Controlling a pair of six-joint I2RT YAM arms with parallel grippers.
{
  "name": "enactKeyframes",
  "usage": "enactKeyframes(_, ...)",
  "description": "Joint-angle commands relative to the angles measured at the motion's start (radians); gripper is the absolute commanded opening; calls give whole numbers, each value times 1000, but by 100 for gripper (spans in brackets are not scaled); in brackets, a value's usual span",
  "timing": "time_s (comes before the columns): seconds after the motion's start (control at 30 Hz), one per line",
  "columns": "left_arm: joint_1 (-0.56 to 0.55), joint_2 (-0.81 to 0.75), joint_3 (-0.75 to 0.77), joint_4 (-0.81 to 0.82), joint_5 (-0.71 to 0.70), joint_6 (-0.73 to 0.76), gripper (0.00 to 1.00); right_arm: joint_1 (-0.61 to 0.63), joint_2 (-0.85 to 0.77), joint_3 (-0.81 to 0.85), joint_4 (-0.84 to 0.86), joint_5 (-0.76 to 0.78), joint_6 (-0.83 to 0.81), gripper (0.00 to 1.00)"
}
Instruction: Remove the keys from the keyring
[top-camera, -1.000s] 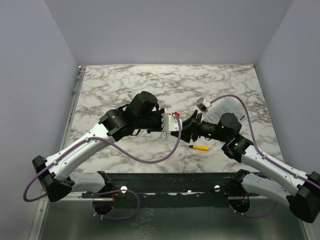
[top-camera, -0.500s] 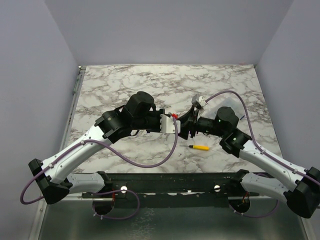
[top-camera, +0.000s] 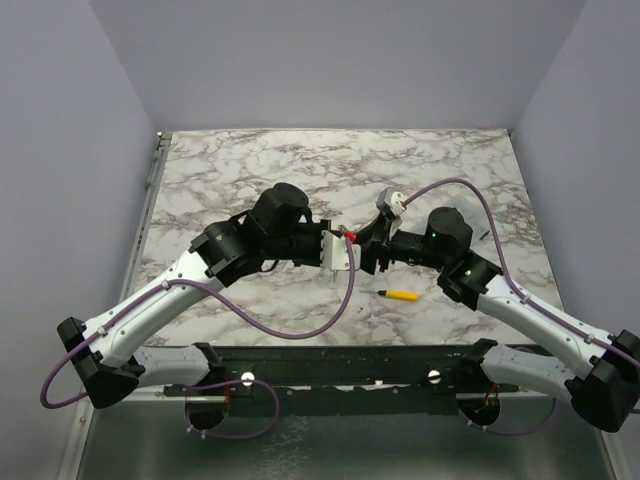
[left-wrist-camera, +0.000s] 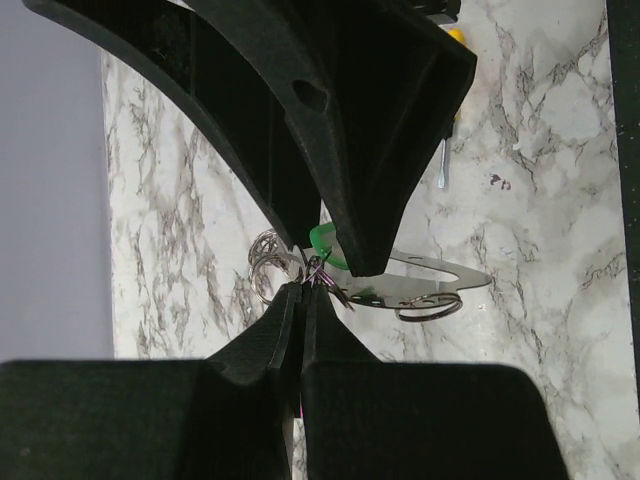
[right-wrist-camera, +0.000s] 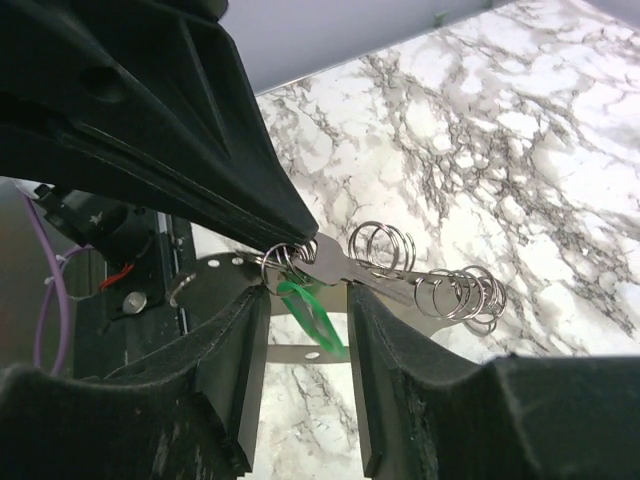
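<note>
My left gripper (left-wrist-camera: 303, 287) is shut on a small split ring of the keyring (left-wrist-camera: 432, 286), a silvery oblong plate with several wire rings, and holds it above the table. A key with a green head (right-wrist-camera: 312, 312) and a silvery key (right-wrist-camera: 352, 266) hang from that ring. My right gripper (right-wrist-camera: 305, 298) is open, with the green key between its fingers and touching neither. The left gripper's tips (right-wrist-camera: 298, 234) come in from the upper left in the right wrist view. In the top view both grippers (top-camera: 350, 257) (top-camera: 367, 255) meet at mid-table, and the cluster is hidden there.
A small yellow-handled screwdriver (top-camera: 400, 295) lies on the marble table (top-camera: 240, 170) just in front of the right gripper. A clear plastic box (top-camera: 462, 213) sits behind the right arm, partly hidden. Grey walls enclose the table on three sides.
My right gripper has moved only slightly and stayed close to the left gripper's tips. The left arm shifted slightly left early on and has held still since.
</note>
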Motion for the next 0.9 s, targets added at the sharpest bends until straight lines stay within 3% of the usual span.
enactKeyframes(0.0,-5,-5,-4,21,59,13,0,-1,-1,53,-29,52,-65,50)
enactKeyframes(0.1,-5,-4,-5,20,63,16,0,-1,-4,60,-26,28,-87,52)
enactKeyframes(0.23,-5,0,-2,21,65,19,0,-1,-4,58,-22,-17,-136,38)
enactKeyframes(0.33,-5,-1,-1,21,66,21,0,-2,8,64,-48,-23,-169,33)
enactKeyframes(0.6,-5,-2,-2,17,76,22,0,-1,12,77,-61,-64,-233,35)
enactKeyframes(0.63,-5,0,-2,16,76,23,0,-1,12,75,-57,-72,-236,33)
enactKeyframes(0.77,-5,-1,-2,20,64,29,0,-1,15,73,-72,-93,-239,9)
enactKeyframes(0.87,0,-13,-13,29,53,27,0,-1,5,73,-114,-67,-237,1)
